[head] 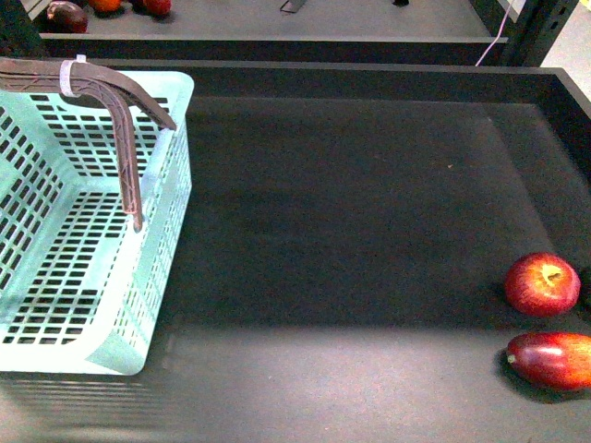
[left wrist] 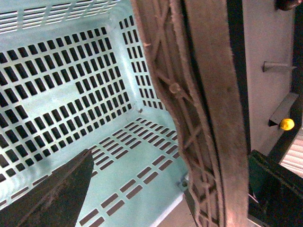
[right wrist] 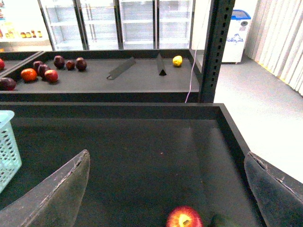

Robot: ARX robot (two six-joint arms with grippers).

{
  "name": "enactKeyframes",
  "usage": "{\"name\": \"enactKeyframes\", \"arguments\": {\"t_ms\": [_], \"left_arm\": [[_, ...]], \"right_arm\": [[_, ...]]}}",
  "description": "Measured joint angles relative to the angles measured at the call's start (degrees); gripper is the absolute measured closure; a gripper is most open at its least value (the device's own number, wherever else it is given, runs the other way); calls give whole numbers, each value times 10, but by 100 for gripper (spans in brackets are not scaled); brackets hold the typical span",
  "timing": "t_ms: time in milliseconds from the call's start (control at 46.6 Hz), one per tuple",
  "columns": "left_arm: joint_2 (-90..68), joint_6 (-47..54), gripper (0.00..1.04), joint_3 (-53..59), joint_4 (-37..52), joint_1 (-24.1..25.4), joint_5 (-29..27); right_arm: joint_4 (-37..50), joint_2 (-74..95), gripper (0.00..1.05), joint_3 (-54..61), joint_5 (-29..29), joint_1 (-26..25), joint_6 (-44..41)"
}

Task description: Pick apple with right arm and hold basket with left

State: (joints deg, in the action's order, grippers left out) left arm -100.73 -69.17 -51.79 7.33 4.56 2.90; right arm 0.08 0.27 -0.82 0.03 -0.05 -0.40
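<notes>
The round red apple with a yellowish stem patch lies on the dark tray floor at the right. It also shows in the right wrist view, low between my right gripper's wide-open fingers, which hang above it. The turquoise basket stands at the left, its brown handle with a white zip tie raised. My left gripper is open, its fingers on either side of the brown handle, over the basket's slotted floor. Neither arm shows in the front view.
An elongated dark-red fruit lies just in front of the apple. The black tray's raised wall runs behind, and its right wall stands near the apple. A farther shelf holds several fruits and a yellow one.
</notes>
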Motion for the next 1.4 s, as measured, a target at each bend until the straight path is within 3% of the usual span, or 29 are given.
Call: {"name": "enactKeyframes", "arguments": {"t_ms": [258,386,580,708,1138,1395], "left_arm": [[-38,11,8,-46,-21,4,-2],[-43,17,26,-54,-29,4,-5],[-50,16,66,-65,-32,3,-6],[-48,-21,84,-69,-36,-1,-3],[18,31,86,-28,-40,-20,1],[113,54,86,-23,-77,-67,4]], "right_arm": [[0,0,9,0,0,0,0],[0,0,9,0,0,0,0],[0,0,9,0,0,0,0],[0,0,9,0,0,0,0],[0,0,9,0,0,0,0],[0,0,9,0,0,0,0]]}}
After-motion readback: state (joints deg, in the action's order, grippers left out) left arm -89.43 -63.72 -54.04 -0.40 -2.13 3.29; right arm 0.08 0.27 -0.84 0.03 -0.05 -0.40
